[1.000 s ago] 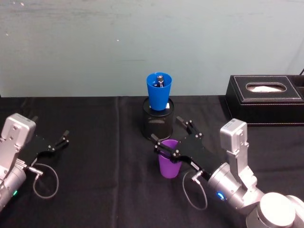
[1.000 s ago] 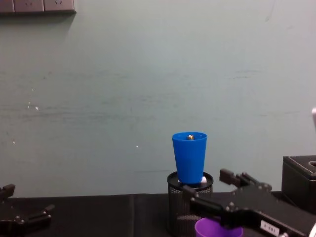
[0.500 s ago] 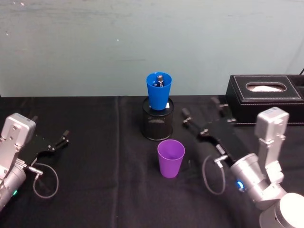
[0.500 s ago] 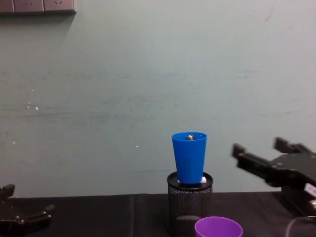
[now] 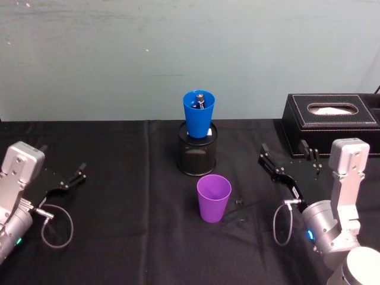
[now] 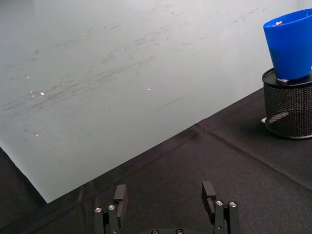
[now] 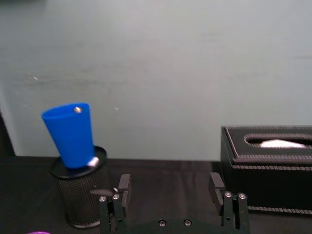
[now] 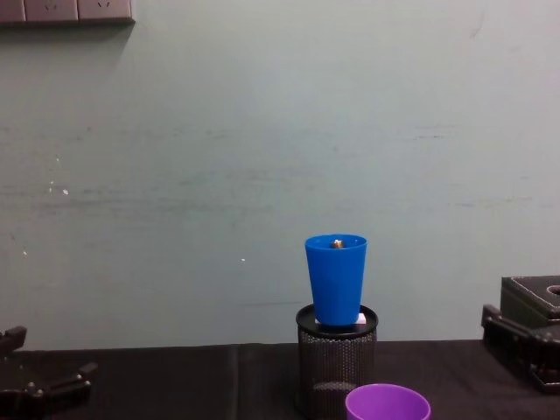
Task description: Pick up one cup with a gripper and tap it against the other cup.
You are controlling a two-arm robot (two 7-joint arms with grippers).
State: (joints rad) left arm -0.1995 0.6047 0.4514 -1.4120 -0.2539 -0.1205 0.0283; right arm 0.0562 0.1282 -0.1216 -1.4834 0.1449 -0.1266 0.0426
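Pincers number two, the left pincer [image 5: 70, 178] spread and empty at the desk's [image 5: 119, 178] left, then one purple plastic tumbler [image 5: 214, 198] standing before one blue plastic tumbler [image 5: 199, 114] on one black mesh holder [image 5: 196, 155], then the right pincer [image 5: 288, 160], agape, empty.

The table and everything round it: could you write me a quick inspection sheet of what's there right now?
Surface: black cloth on the table.
Job's things: purple cup upright, untouched; blue cup sitting on the mesh holder.
Clutter: tissue box back right; small dark bits beside the purple cup.
Grippers: right gripper open, off to the cup's right; left gripper open, parked far left.
Cables: a loop at each wrist.
Surroundings: pale green wall, sockets.
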